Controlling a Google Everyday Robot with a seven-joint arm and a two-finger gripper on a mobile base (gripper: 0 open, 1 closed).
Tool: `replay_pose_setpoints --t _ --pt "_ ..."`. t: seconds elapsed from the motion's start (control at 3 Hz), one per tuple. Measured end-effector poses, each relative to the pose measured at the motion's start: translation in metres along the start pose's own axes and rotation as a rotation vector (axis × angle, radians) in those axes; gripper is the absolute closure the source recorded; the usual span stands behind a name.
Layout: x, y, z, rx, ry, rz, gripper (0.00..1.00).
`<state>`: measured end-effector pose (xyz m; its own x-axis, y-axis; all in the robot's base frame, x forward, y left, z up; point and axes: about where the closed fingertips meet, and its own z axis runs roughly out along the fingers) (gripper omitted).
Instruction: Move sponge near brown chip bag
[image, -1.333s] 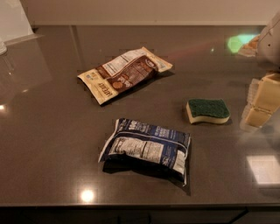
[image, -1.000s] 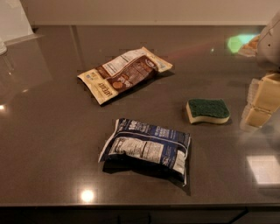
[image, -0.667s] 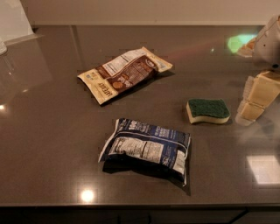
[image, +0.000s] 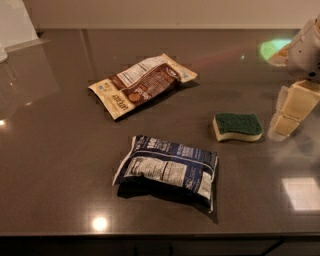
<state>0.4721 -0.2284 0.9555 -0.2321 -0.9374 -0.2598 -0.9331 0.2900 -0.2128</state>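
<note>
The sponge (image: 238, 126), green scrub top over cream foam, lies on the dark countertop (image: 50, 150) right of centre. The brown chip bag (image: 141, 84) lies flat at the upper middle, well left of the sponge. My gripper (image: 290, 112) hangs at the right edge, just right of the sponge and well above the surface, holding nothing; its cream fingers (image: 299, 100) point down towards the counter.
A dark blue and white bag (image: 167, 170) lies at the front centre, below the sponge and chip bag. A white object (image: 15, 22) stands at the back left corner. The counter's front edge runs along the bottom.
My gripper has shifted a little to the left, closer to the sponge. The sponge and both bags have not moved.
</note>
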Motion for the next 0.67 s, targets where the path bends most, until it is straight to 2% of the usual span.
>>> replay_pose_setpoints --t 0.67 --pt "0.022 -0.019 0.034 -0.072 -0.057 0.019 0.0"
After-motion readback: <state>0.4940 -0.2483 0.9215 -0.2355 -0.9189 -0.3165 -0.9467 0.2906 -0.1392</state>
